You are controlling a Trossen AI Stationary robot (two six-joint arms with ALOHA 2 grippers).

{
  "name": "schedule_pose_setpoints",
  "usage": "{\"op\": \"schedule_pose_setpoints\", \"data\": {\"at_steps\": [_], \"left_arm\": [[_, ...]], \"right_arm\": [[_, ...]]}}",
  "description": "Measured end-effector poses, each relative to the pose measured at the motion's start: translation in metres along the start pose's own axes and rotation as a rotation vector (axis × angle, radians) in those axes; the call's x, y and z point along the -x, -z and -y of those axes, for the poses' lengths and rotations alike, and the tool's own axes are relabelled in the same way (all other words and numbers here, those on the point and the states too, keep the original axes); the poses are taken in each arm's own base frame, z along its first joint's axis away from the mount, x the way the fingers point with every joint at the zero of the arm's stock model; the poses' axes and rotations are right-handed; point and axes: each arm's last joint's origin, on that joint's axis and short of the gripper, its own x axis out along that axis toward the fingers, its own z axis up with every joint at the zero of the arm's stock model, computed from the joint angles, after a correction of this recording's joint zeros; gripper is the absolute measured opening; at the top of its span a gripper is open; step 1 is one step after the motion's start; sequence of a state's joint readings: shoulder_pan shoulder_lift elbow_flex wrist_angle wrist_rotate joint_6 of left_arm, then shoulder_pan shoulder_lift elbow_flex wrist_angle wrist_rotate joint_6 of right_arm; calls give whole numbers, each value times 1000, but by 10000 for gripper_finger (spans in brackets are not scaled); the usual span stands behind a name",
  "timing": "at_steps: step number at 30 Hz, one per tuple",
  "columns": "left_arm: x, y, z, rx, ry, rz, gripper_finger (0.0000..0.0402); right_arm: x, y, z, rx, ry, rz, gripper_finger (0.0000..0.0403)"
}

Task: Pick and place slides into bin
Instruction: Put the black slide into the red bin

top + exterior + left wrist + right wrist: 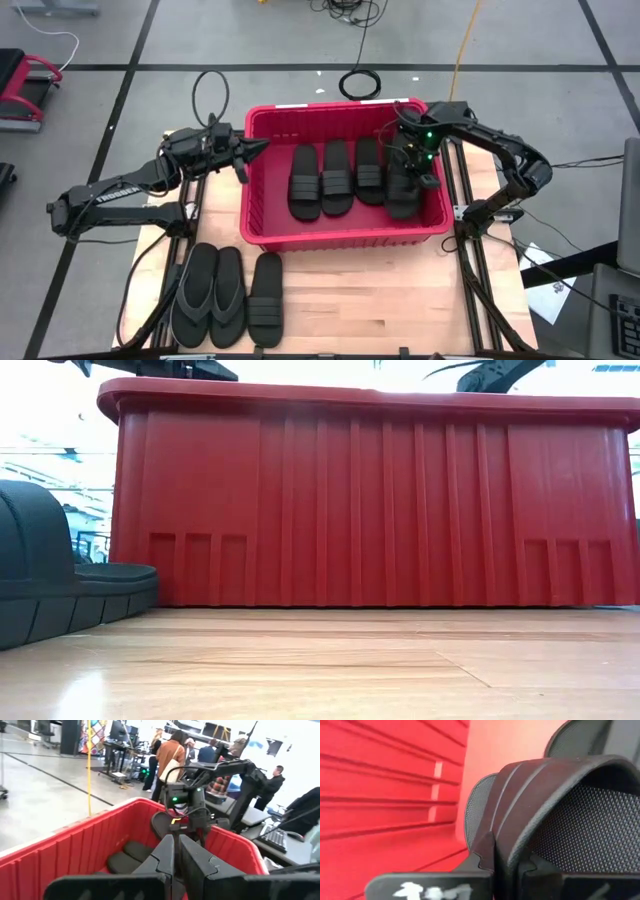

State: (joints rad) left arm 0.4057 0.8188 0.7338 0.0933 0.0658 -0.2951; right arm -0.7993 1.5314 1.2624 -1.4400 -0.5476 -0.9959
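Observation:
The red bin [345, 238] stands mid-table; it also fills the low view [380, 510]. Three black slides [337, 176] lie side by side on its floor. A fourth slide [402, 196] is at the bin's right end, with my right gripper [418, 172] shut on it. Two flip-flops [208, 295] and one strapped slide [265, 298] lie flat on the table's near left. My left gripper [263, 150] is shut on nothing, level, at the bin's left rim. My right gripper pinches the ribbed strap [517, 805] of the fourth slide at its edge; one finger [482, 852] is outside the strap, the other on its inner side. The fingers slant down from above. The slide hangs tilted inside the bin [162, 822]; whether it touches the floor is hidden.
The bin's near wall [380, 510] blocks the low view of my right gripper. Bare wood lies in front of the bin [380, 290]. A black cable coil [360, 84] lies on the floor beyond the table. People stand in the room behind [170, 755].

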Motion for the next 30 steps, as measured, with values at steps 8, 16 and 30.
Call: {"op": "schedule_pose_setpoints", "data": {"at_steps": [8,16,30], "left_arm": [[0,0,1,-33,42,-12,24],[0,1,2,-36,64,-18,24],[0,0,2,-17,64,-17,24]], "right_arm": [[-10,5,6,33,40,-58,2],[-16,10,18,84,128,-57,2],[-14,7,29,97,229,-24,53]]}}
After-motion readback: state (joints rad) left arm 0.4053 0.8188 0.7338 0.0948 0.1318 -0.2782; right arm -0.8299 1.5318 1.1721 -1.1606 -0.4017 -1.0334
